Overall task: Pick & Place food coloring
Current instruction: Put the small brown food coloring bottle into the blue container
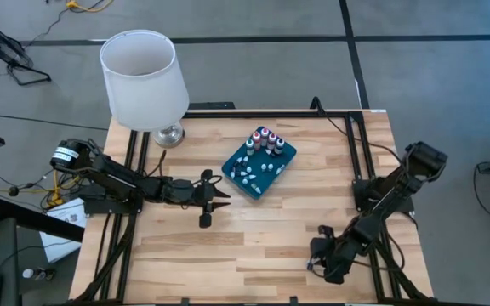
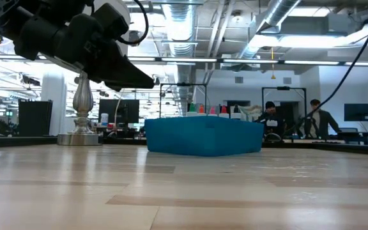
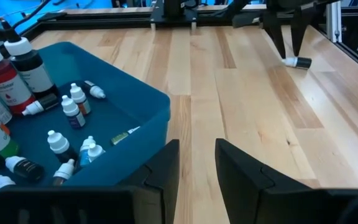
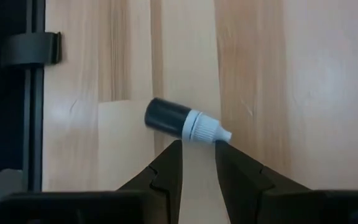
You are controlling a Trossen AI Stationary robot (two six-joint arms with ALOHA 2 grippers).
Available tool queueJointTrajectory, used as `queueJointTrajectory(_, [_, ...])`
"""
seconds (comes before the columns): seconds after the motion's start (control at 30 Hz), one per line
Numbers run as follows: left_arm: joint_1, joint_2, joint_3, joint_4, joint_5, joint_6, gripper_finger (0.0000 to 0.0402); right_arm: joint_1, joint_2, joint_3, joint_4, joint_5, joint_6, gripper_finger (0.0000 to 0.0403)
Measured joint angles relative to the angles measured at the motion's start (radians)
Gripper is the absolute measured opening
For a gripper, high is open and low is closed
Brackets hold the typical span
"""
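A dark food coloring bottle (image 4: 182,121) with a white cap lies on its side on the bare wood, well apart from the teal tray (image 1: 258,183) that holds the other bottles. The right gripper (image 4: 197,155) hovers just above it, jaws narrowly parted and empty; it should probably straddle the dark body squarely before closing. The left gripper (image 3: 196,163) waits beside the tray, jaws slightly apart, holding nothing.

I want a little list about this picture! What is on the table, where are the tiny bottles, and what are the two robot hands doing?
table: wooden table
tray: teal tray, near the table's middle
bottles in tray: many tiny food coloring bottles, some upright, some lying down
loose bottle: one dark bottle with a white tip, lying on the table
left gripper: empty, slightly open, beside the tray
right gripper: slightly open, just over the loose bottle, not holding it
lamp: white-shaded lamp at the table's back corner
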Motion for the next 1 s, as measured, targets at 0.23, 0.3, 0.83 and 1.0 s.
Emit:
queueJointTrajectory(0.23, [0.000,0.000,0.000,0.004,-0.001,0.000,0.0096,-0.011,0.025,0.022,-0.026,-0.003,-0.033,0.0088])
queueJointTrajectory(0.3, [0.000,0.000,0.000,0.004,-0.001,0.000,0.0096,-0.011,0.024,0.022,-0.026,-0.003,-0.026,0.0088])
queueJointTrajectory(0.83, [0.000,0.000,-0.001,-0.019,0.015,0.004,0.0096,0.009,0.149,0.131,0.017,-0.090,0.055,0.0087])
queueJointTrajectory(1.0, [-0.001,0.000,-0.001,-0.019,0.050,-0.014,0.0096,-0.026,0.211,0.170,0.005,-0.148,0.034,0.0081])
